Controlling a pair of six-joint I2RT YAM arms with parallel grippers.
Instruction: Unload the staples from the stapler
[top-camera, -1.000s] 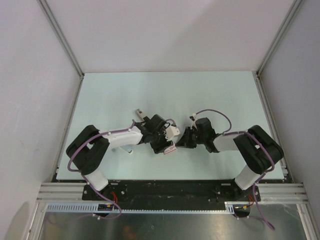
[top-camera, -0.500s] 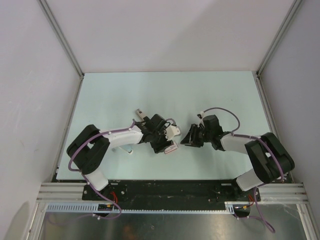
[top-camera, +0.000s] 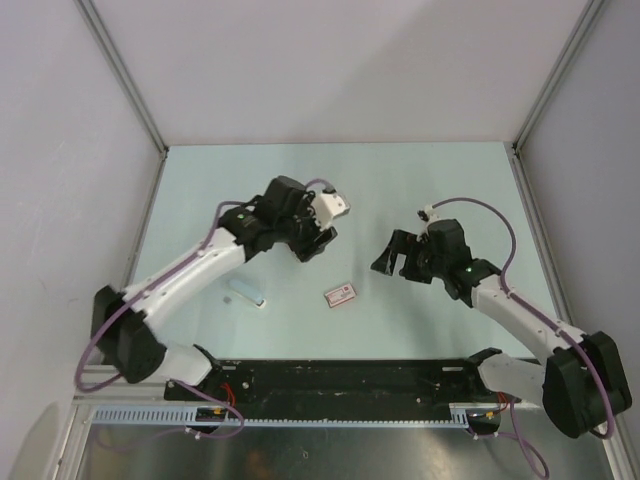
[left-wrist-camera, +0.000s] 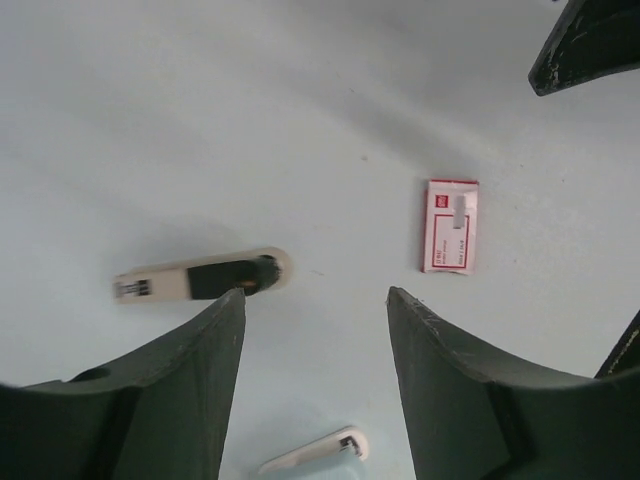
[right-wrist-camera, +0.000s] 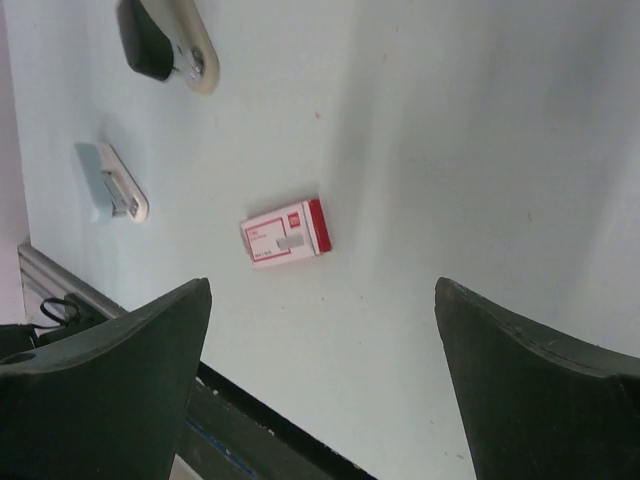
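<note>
- Left gripper (left-wrist-camera: 315, 300): fingers (left-wrist-camera: 150, 400) parted, only the table (top-camera: 420, 190) and the end of a small pale piece lying on it seen in the gap. Released, nothing held.
- Right gripper (right-wrist-camera: 322, 290): fingers (right-wrist-camera: 100, 390) spread wide, nothing between them. Released.
- Top view: left gripper (top-camera: 318, 240) sits just left of frame centre and right gripper (top-camera: 392, 258) just right of centre. The two are apart and both clear of the objects.
- Stapler (left-wrist-camera: 200, 277): lies flat on the table, black top over a cream body. In the left wrist view it is left of centre, just above the left finger's tip and not touching it.
- In the right wrist view the stapler (right-wrist-camera: 165, 40) is in the upper left corner. In the top view I cannot make it out; the left arm covers that area.
- Cannot tell whether the stapler's magazine is open or shut.
- Staple box (top-camera: 340, 294): red and white, flat on the table in the lower centre of the top view, between the two arms. There is a small grey rectangle on its face; I cannot tell whether it is printed or loose.
- Small pale piece (top-camera: 245, 292): left of the box in the top view, well apart from it.
</note>
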